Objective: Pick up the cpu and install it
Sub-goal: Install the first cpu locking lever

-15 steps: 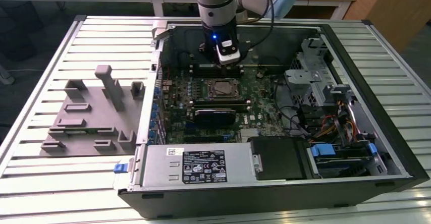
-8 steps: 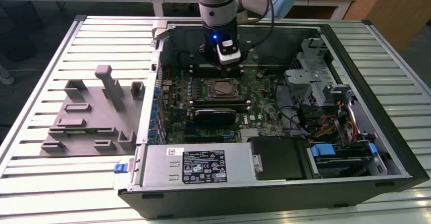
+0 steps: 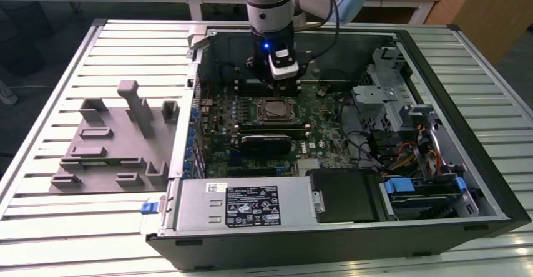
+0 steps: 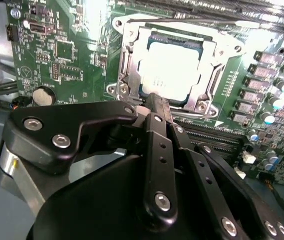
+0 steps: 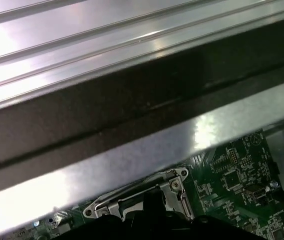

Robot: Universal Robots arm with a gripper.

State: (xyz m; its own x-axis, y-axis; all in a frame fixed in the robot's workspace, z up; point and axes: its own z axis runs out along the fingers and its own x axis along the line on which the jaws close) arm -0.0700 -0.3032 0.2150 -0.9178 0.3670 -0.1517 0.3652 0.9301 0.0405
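Nearest the second wrist view's lens, the gripper [image 4: 154, 100] hangs over the socket frame [image 4: 127, 65]; its fingers are closed. The cpu [image 4: 174, 65] apparently sits seated already, so installation looks near finished.

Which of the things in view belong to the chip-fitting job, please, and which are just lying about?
Part of the job:
- the chip, lying in its socket frame on the green board
- the claw, above the socket

Just lying about:
- the grey moulded tray at the exterior view's left
- the power supply box
- the drive cage
- the slatted table
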